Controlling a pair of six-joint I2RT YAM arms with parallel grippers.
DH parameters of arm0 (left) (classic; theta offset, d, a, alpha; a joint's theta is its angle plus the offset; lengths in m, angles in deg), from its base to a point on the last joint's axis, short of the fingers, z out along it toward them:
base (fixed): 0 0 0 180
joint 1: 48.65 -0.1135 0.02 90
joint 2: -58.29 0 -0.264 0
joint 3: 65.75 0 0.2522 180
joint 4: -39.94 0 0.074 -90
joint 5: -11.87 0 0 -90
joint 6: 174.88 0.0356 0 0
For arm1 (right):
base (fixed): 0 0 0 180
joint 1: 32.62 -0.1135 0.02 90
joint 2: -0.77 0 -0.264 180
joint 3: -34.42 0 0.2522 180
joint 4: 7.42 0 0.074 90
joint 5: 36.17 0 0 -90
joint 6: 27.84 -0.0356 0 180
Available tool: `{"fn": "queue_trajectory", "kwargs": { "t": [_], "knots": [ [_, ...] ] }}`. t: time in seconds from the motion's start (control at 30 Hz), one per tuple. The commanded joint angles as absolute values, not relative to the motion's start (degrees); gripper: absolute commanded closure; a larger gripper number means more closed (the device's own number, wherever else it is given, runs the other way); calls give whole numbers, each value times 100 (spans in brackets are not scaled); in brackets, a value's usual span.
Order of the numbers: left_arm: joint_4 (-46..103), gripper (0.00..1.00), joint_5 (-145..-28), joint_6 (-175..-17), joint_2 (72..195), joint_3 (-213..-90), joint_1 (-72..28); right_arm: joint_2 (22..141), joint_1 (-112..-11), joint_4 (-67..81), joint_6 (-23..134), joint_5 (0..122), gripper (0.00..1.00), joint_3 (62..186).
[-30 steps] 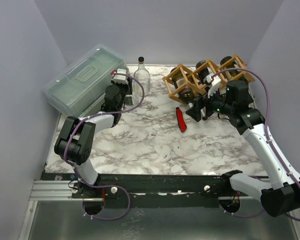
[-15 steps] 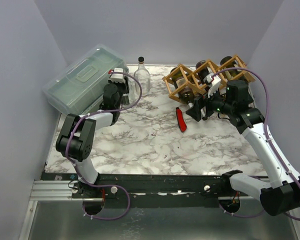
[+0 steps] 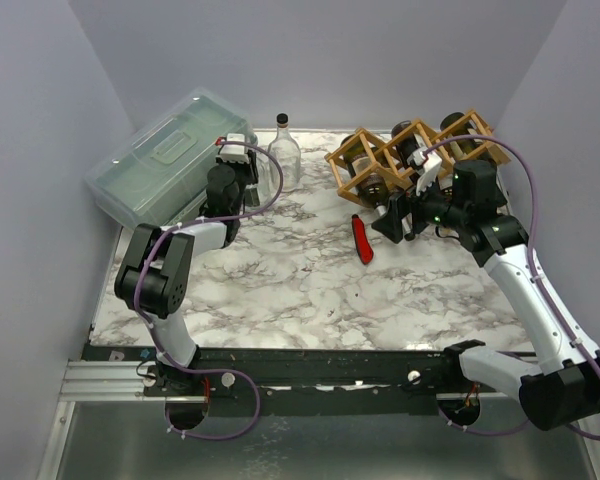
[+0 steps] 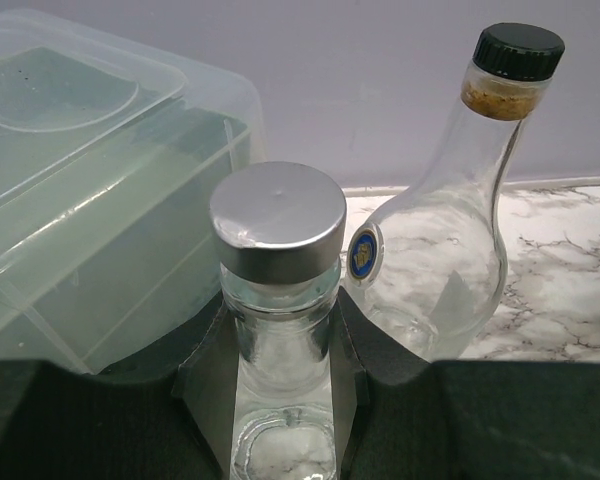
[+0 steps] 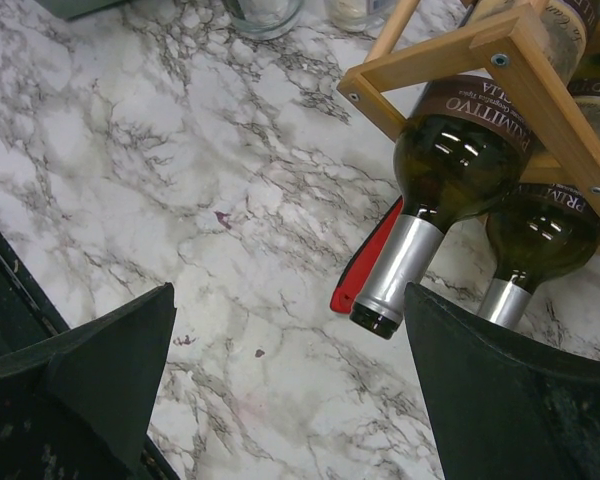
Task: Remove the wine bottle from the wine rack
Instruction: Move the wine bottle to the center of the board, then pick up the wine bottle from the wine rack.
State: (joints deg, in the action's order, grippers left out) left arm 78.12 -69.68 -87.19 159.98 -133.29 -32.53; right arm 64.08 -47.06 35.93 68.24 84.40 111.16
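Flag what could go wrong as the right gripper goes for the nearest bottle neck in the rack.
1. The right gripper hangs open by two necks close together; closing may catch the second wine bottle alongside the nearest wine bottle.
2. Nothing braces the wine rack, so pulling might drag it.
3. The left gripper grips a silver-capped bottle close beside the round flask; a nudge could topple that.

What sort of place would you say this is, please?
Likely a robot test cell, not a kitchen: marble-patterned tabletop boxed by plain lilac walls, black-and-white robot arms, staged light-brown wooden lattice wine rack.
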Motion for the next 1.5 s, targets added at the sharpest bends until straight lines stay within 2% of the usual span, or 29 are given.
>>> {"fn": "queue_trajectory", "kwargs": {
  "t": [0.0,0.4,0.97,1.13,1.47],
  "knots": [
    [8736,87,-6873,-8907,15971,-13637,-3308,6448,-4640,3452,6900,8610,0,11045],
    [8726,65,-7029,-8981,15957,-13468,-3322,6447,-4589,3421,6901,8694,1,10998],
    [8701,2,-7549,-9025,15246,-12944,-3327,6414,-4528,3410,6901,8819,0,10981],
    [8009,1,-7789,-9248,14598,-12779,-3394,6401,-4514,3430,6916,8915,0,10989],
    [5357,1,-8531,-10207,13185,-12903,-3688,6401,-4466,3490,6928,9049,1,11072]
  ]
}}
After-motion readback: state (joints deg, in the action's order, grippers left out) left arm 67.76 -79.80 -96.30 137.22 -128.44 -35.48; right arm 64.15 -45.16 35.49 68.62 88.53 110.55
